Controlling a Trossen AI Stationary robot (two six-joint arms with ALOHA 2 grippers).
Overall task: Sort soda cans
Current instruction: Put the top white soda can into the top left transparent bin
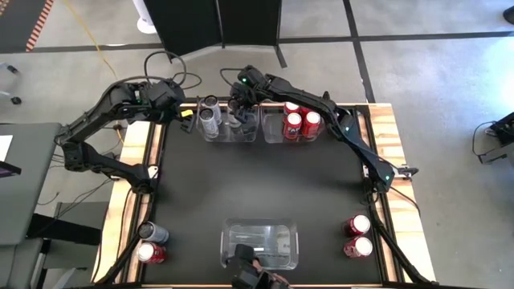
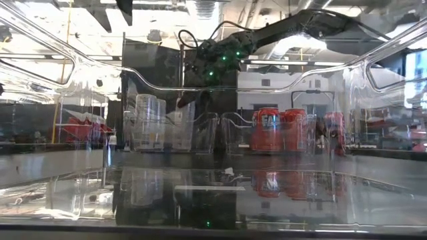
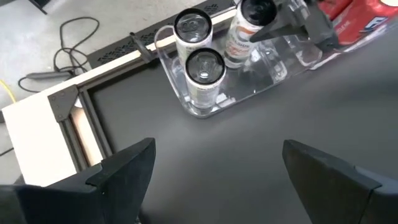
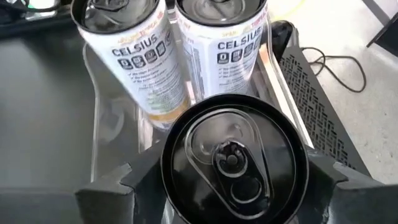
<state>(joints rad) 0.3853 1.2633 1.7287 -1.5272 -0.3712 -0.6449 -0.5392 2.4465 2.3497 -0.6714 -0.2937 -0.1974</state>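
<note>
Table centre lies open — soda cans crowd the far bins.

"CELSIUS" in black letters on two white cylindrical black-topped cans; smaller print beneath unreadable. Red cans' white lettering illegible.

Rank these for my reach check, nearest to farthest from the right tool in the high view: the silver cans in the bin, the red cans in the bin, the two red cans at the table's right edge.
From the right tool:
1. Silver cans, beside it in the left bin.
2. Binned red cans, in the neighbouring bin on the right.
3. Right-edge red cans, near the table's front corner.
</note>
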